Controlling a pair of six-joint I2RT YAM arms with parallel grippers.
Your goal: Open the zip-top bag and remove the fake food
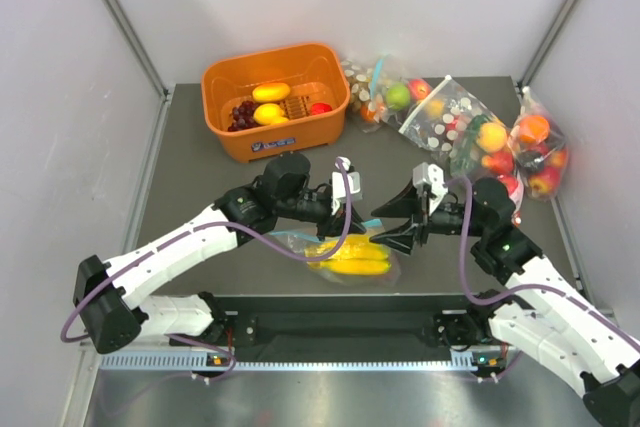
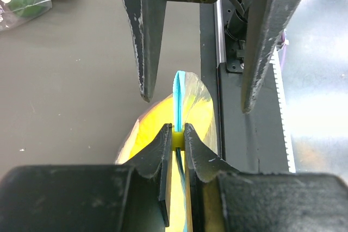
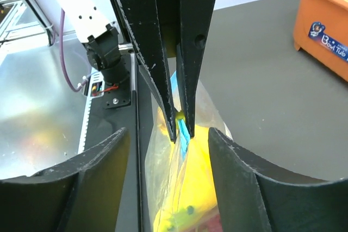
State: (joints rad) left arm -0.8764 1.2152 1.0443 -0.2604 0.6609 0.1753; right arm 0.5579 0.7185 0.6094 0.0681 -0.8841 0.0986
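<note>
The clear zip-top bag [image 1: 345, 252] hangs from my left gripper over the table's near edge with yellow bananas [image 1: 356, 260] inside. My left gripper [image 1: 358, 224] is shut on the bag's light blue zip strip [image 2: 178, 93], pinching it between its fingertips [image 2: 163, 139]; this also shows in the right wrist view [image 3: 182, 129]. My right gripper [image 1: 388, 227] is open and empty, its fingers [image 3: 109, 172] spread to either side of the bag's top, just right of the left gripper. In the right wrist view the bananas [image 3: 190, 188] fill the bag and a dark red patch [image 3: 224, 225] shows low down.
An orange tub [image 1: 276, 142] at the back holds yellow fruits and dark grapes. Bags of round fruits [image 1: 480, 137] lie at the back right. The black rail of the table edge [image 2: 236, 112] runs right beside the bag.
</note>
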